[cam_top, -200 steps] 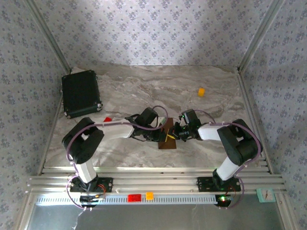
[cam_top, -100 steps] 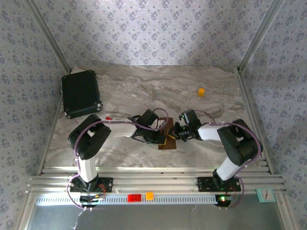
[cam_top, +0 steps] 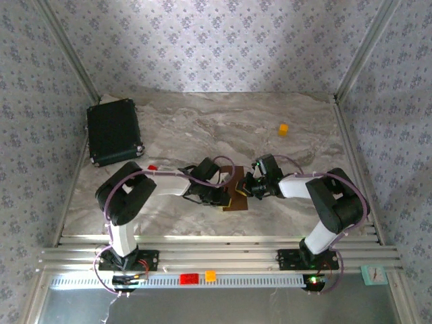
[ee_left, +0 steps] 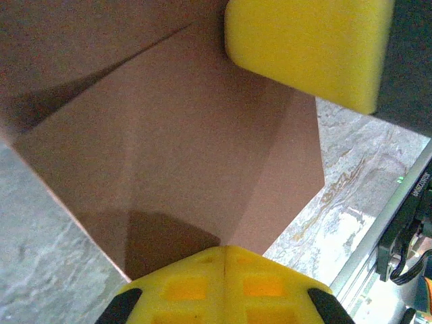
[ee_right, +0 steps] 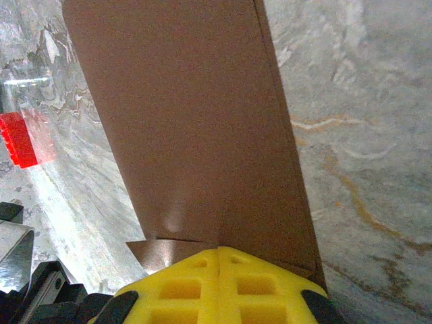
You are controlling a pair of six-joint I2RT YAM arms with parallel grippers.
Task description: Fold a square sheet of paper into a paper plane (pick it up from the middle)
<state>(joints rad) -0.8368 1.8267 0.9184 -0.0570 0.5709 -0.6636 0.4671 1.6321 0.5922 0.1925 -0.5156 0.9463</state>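
Two closed grippers touched the folded brown paper (cam_top: 237, 204) lying between them, left gripper (cam_top: 225, 196) on its left edge, right gripper (cam_top: 246, 190) opposite.

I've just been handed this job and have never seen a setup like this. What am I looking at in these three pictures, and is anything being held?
You are looking at two robot arms bolted at the near edge of a marble-patterned table. The overhead picture looks down from behind them. The left tool and right tool meet over the dark brown sheet of paper, which is already partly folded. Also on the table are a black case at the far left, a small orange block at the far right, and a small red block by the left arm. The other two pictures come from a camera on each wrist. The yellow pads at the bottom of each are that arm's own tool. Both tools are shut, with their tips at the paper's edge. I cannot tell whether they pinch it or just press it flat.
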